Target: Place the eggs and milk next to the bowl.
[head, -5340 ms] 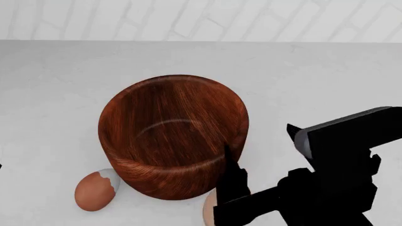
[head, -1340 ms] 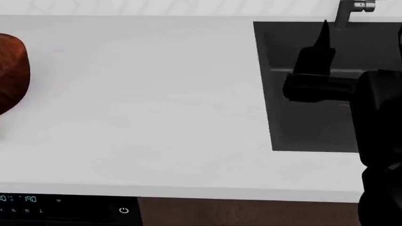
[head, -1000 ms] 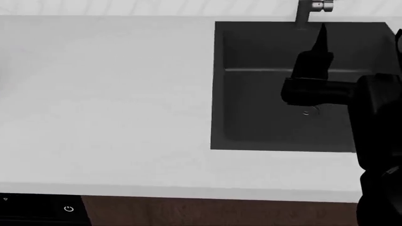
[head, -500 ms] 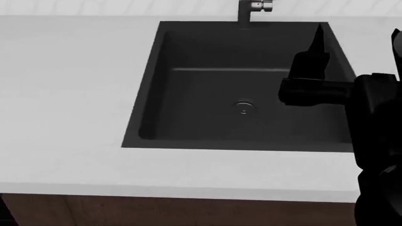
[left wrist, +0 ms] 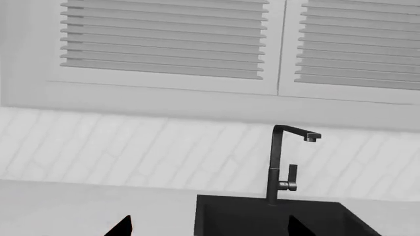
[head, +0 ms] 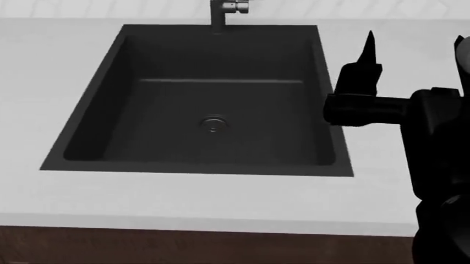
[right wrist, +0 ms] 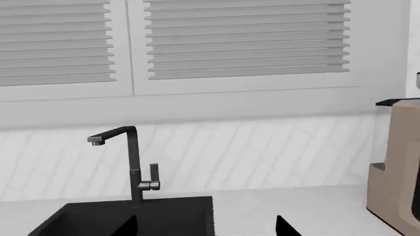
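The eggs, the milk and the bowl are all out of view. My right gripper [head: 415,47] shows at the right of the head view, raised above the counter beside the sink, jaws wide apart and empty. In the right wrist view the right gripper [right wrist: 206,227] shows only two dark fingertips, far apart, with nothing between them. My left gripper [left wrist: 208,228] shows the same way in the left wrist view, open and empty. It is not in the head view.
A black sink [head: 220,99] is sunk in the white counter [head: 184,203], with a dark faucet [head: 224,8] at its back, also in the wrist views [left wrist: 276,167] [right wrist: 135,162]. A tan appliance [right wrist: 400,167] stands on the counter beyond the sink. White shutters and tiled wall lie behind.
The head view has swung right: the bowl and egg left the picture, and the sink slid in from the right to the middle. My right gripper has moved up and to the right in the view.
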